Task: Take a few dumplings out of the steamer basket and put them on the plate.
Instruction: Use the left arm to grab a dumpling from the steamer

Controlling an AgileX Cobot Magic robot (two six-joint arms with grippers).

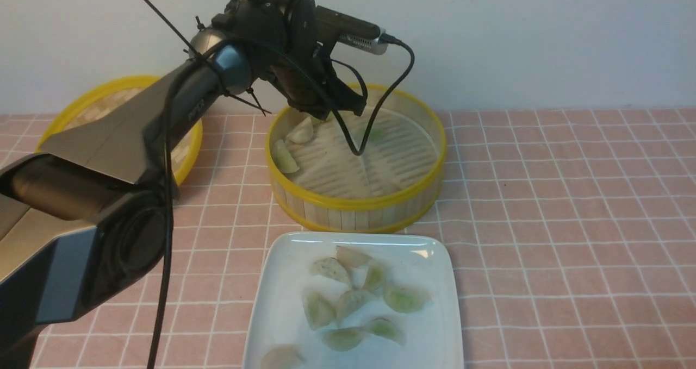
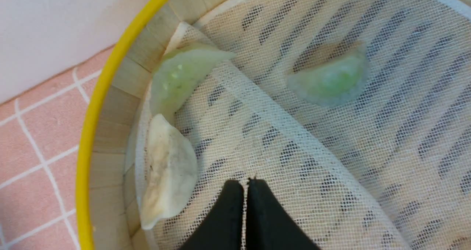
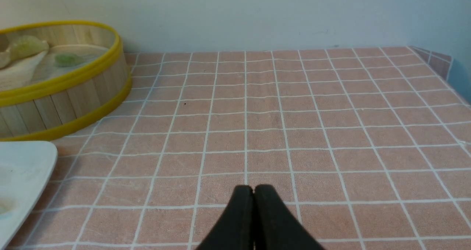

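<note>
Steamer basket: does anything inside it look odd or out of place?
Yes. The white mesh liner in the steamer basket is not flat: a raised crease runs across it, and its edge is folded up at the wall beside a green dumpling.

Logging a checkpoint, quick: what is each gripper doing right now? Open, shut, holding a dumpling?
Left gripper: shut, no dumpling held, inside the steamer basket.
Right gripper: shut, empty, above the tablecloth.

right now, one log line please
left gripper: shut, empty, in steamer basket | right gripper: shut, empty | plate: several dumplings
</note>
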